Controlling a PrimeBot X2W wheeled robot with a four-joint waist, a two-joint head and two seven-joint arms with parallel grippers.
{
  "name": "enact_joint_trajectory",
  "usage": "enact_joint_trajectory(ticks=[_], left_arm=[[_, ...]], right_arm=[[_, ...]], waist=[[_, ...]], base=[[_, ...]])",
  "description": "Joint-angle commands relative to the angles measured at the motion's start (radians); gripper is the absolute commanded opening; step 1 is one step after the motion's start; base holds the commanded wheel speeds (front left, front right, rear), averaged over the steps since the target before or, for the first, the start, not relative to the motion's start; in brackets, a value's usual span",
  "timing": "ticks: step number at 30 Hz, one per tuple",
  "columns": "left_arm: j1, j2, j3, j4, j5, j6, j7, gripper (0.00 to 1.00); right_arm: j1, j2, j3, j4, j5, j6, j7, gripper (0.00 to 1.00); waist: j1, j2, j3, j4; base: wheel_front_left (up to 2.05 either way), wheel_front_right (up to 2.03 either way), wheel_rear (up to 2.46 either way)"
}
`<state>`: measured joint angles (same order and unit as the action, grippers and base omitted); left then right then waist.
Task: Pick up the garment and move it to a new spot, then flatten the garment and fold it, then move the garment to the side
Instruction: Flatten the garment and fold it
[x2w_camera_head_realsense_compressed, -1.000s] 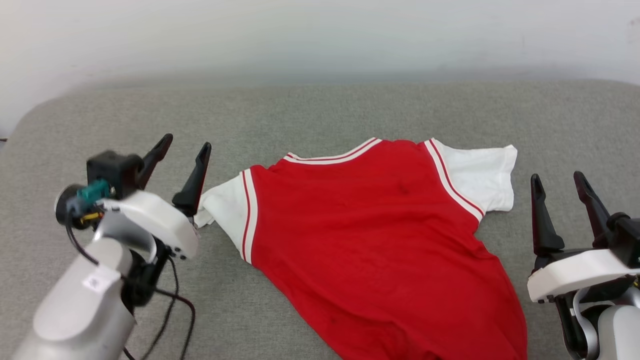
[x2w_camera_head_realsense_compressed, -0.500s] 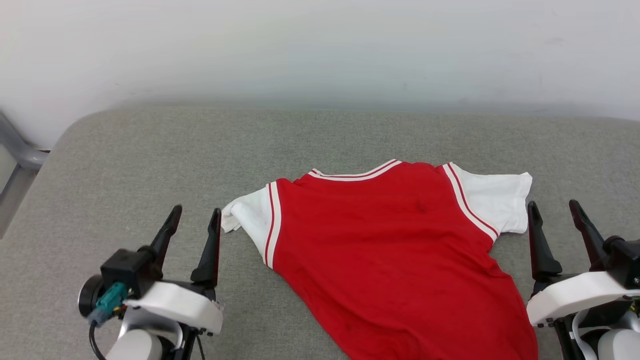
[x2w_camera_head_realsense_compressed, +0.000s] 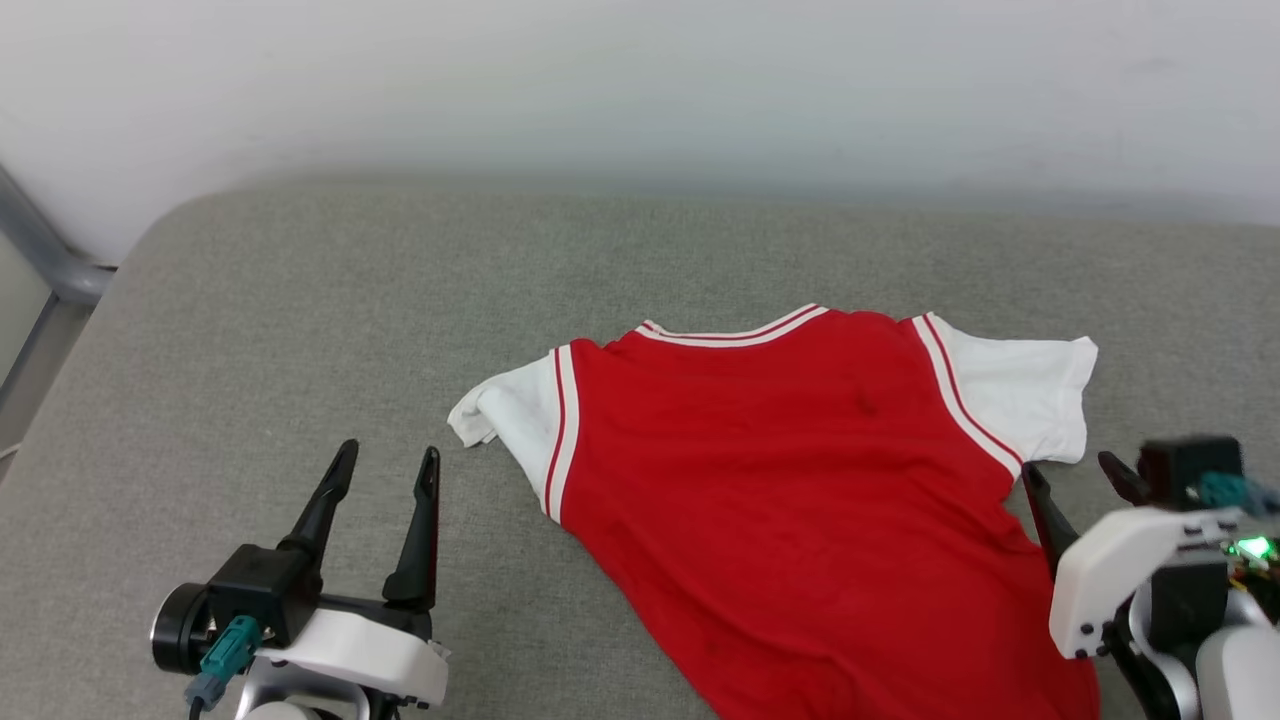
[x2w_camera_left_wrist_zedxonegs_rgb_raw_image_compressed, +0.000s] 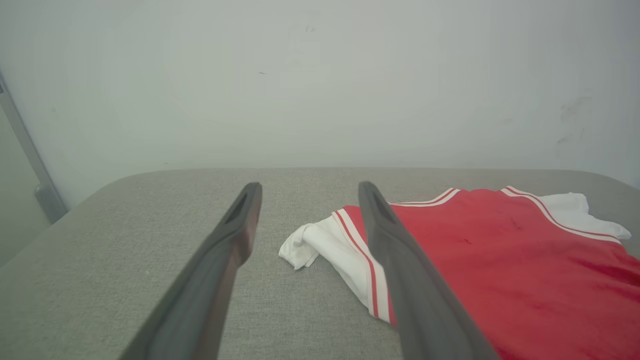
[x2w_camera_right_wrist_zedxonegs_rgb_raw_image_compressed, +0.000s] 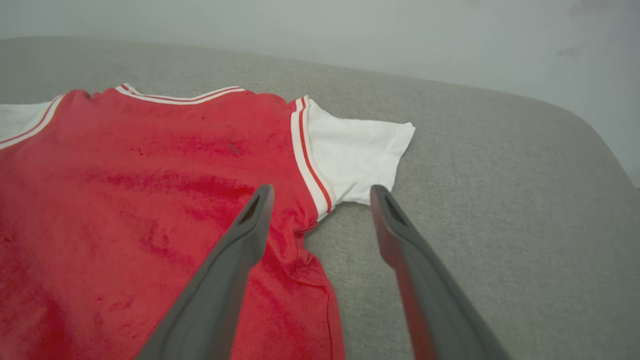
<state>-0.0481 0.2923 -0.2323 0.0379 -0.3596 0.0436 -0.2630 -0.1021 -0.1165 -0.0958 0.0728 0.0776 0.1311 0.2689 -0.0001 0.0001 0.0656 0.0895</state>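
Lying flat yet unfolded, the garment (x2w_camera_head_realsense_compressed: 800, 500) awaits folding and moving aside; left end effector (x2w_camera_head_realsense_compressed: 389, 450) and right end effector (x2w_camera_head_realsense_compressed: 1067, 465) are released and empty.

There's the right gripper (x2w_camera_right_wrist_zedxonegs_rgb_raw_image_compressed: 321, 189), fingers spread wide and empty, straddling the side edge of the red jersey (x2w_camera_right_wrist_zedxonegs_rgb_raw_image_compressed: 150, 175) just below its white sleeve (x2w_camera_right_wrist_zedxonegs_rgb_raw_image_compressed: 355, 145), grey upholstery (x2w_camera_right_wrist_zedxonegs_rgb_raw_image_compressed: 475, 200) underneath.
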Motion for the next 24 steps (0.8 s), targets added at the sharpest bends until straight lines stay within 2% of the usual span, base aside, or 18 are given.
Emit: enact_joint_trajectory(ticks=[1, 5, 8, 9, 14, 18, 19, 20, 21, 24], left_arm=[[-0.014, -0.012, 0.003, 0.002, 0.012, -0.010, -0.003, 1.00], [-0.030, -0.044, 0.021, 0.007, 0.011, -0.037, -0.002, 1.00], [-0.051, -0.067, 0.030, 0.016, 0.017, -0.062, -0.003, 1.00], [-0.065, -0.083, 0.040, 0.023, 0.031, -0.081, -0.002, 1.00], [-0.081, -0.103, 0.061, 0.033, 0.058, -0.105, -0.002, 1.00], [-0.083, -0.118, 0.080, 0.040, 0.075, -0.121, -0.002, 1.00], [-0.082, -0.120, 0.085, 0.042, 0.079, -0.123, -0.002, 1.00], [-0.081, -0.123, 0.090, 0.043, 0.083, -0.125, -0.002, 1.00], [-0.078, -0.126, 0.095, 0.045, 0.087, -0.130, -0.003, 1.00], [-0.070, -0.134, 0.105, 0.052, 0.096, -0.136, -0.003, 1.00]], right_arm=[[-0.038, -0.029, 0.021, 0.012, -0.009, -0.001, 0.089, 1.00], [-0.103, -0.079, 0.079, 0.049, 0.071, -0.001, 0.382, 1.00], [-0.156, -0.113, 0.096, 0.054, 0.107, -0.001, 0.527, 1.00], [-0.181, -0.124, 0.102, 0.077, 0.117, -0.001, 0.629, 1.00], [-0.213, -0.117, 0.085, 0.138, 0.113, -0.001, 0.695, 1.00], [-0.216, -0.105, 0.063, 0.208, 0.116, -0.001, 0.690, 1.00], [-0.211, -0.109, 0.066, 0.222, 0.110, -0.001, 0.682, 0.53], [-0.208, -0.113, 0.067, 0.232, 0.105, -0.001, 0.674, 0.35], [-0.205, -0.117, 0.067, 0.241, 0.103, -0.001, 0.665, 0.00], [-0.192, -0.131, 0.048, 0.264, 0.095, -0.001, 0.640, 0.00]], waist=[[0.0001, -0.0001, 0.022, 0.011], [0.0001, -0.0001, 0.056, 0.035], [0.0001, -0.0001, 0.081, 0.059], [0.0001, -0.0001, 0.102, 0.084], [0.0001, -0.0001, 0.127, 0.117], [0.0001, -0.0001, 0.135, 0.131], [0.0001, -0.0001, 0.135, 0.132], [0.0001, -0.0001, 0.134, 0.132], [0.0001, -0.0001, 0.132, 0.130], [0.0001, -0.0001, 0.121, 0.117]], base=[[0.00, 0.00, 0.00], [0.00, 0.00, 0.00], [0.00, 0.00, 0.00], [0.00, 0.00, 0.00], [0.00, 0.00, 0.00], [0.00, 0.00, 0.00], [0.00, 0.00, 0.00], [0.00, 0.00, 0.00], [0.00, 0.00, 0.00], [0.00, 0.00, 0.00]])
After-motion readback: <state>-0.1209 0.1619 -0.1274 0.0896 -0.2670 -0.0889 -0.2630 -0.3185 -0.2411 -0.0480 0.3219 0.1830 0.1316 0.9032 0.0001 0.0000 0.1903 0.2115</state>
